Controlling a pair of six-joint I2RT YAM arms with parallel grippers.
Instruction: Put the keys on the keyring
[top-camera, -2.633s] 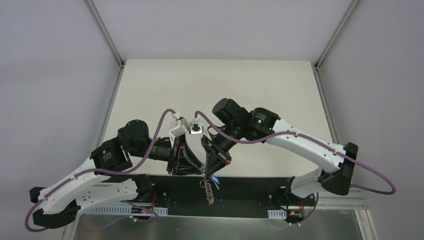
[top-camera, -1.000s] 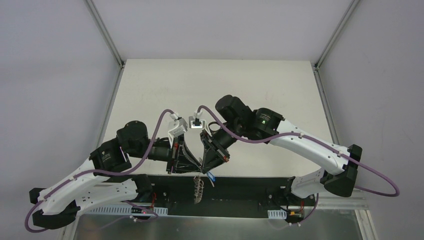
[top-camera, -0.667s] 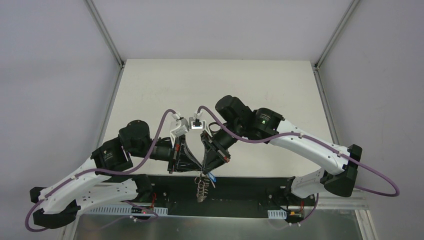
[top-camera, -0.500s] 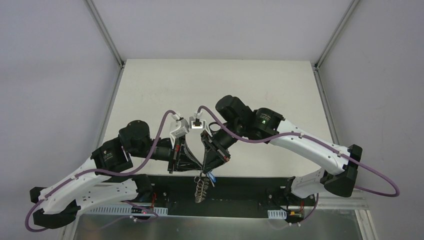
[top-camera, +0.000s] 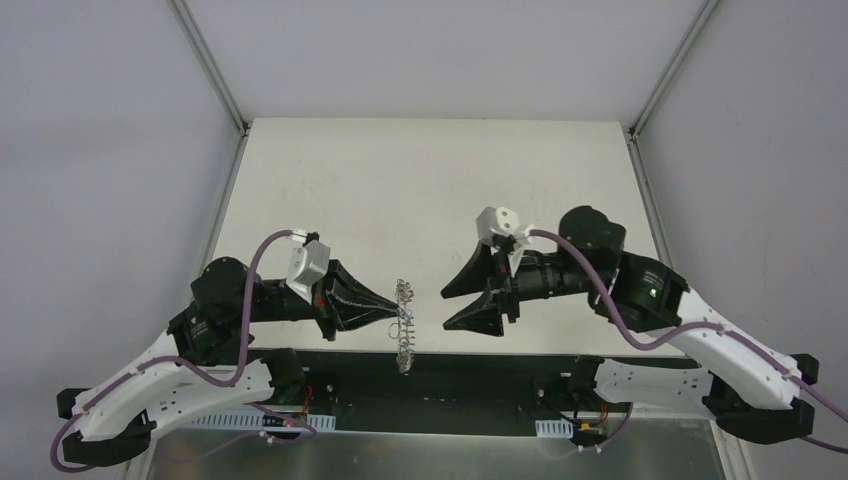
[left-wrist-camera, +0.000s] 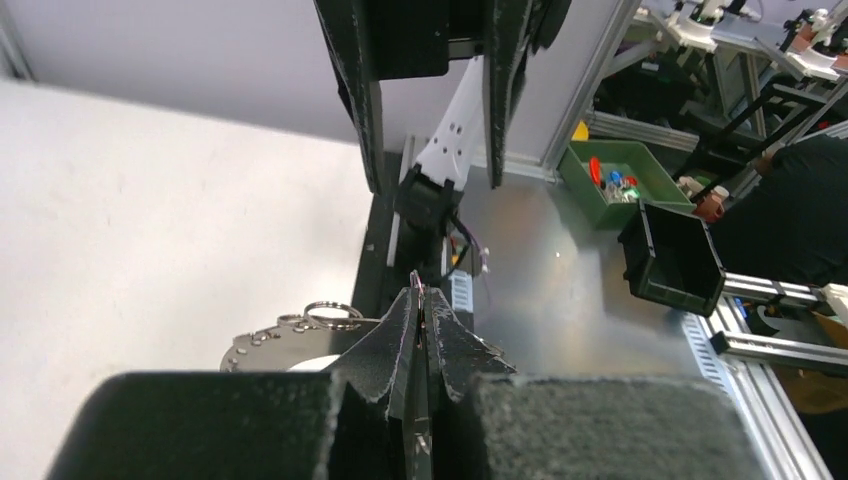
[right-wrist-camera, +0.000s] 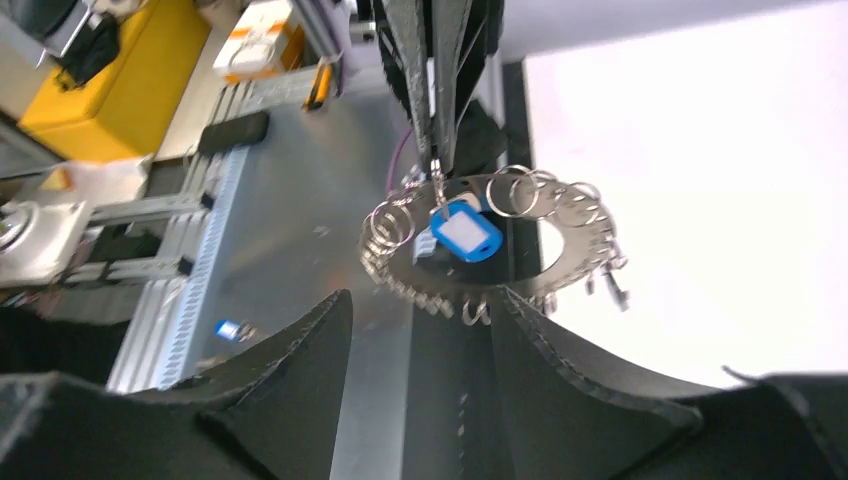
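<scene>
Keyring (top-camera: 403, 325) hangs edge-on mostly over the near edge of the white counter (top-camera: 430, 180), its lower end over the black base plate. The left end effector (top-camera: 392, 312) has its fingers together on the rim, likely to present the wire loops. The blue-tagged key (right-wrist-camera: 465, 233) dangles at the ring, apparently on a loop; the black-tagged key is not visible. The right end effector (top-camera: 445, 308) faces the ring from near by, fingers apart, holding nothing. Beyond, the counter offers open room up to its far edge.

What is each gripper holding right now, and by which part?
The left gripper pinches the keyring by its outer edge; the right gripper is open, holding nothing.
</scene>
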